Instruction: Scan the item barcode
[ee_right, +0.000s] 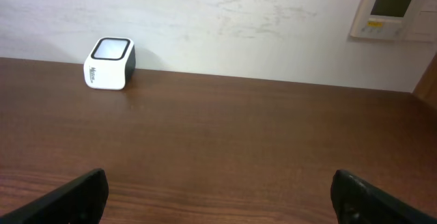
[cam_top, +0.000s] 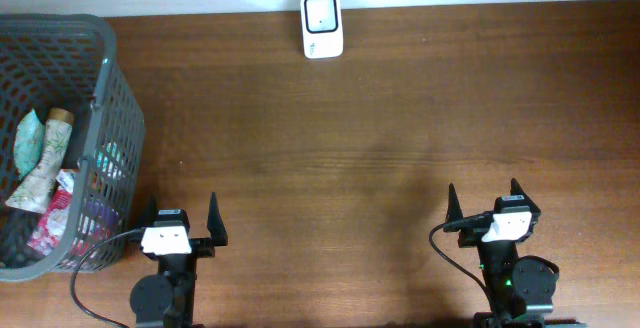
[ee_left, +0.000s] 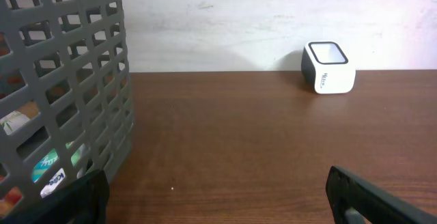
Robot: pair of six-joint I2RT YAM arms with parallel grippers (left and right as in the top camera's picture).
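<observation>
The items to scan, a jumble of soft printed packets (cam_top: 45, 188) in pale green, cream and pink, lie inside the dark grey plastic lattice basket (cam_top: 122, 118) at the left edge of the brown wooden bench (cam_top: 330, 168). One pale green tube with a tan cap (cam_top: 57, 133) leans among them. I cannot make out a barcode on any of them from here. Through the basket's holes, the left wrist view gives me scraps of teal and white print, too small to read.

The small white box scanner with a pale, black-rimmed window (cam_top: 322, 25) sits at the far edge of the bench against the white wall, well apart from the basket and from both arms.

My left tool (cam_top: 182, 210) is raised at the near edge, just beside the basket's near right corner, jaws spread wide and holding nothing. Its black fingers (ee_left: 372, 198) frame the bottom corners of the wrist view, with bare wood between them.

My right tool (cam_top: 483, 194) sits at the near right of the bench, also spread wide and empty. Its camera looks across bare wood to the scanner and a beige wall control panel (ee_right: 390, 10).
</observation>
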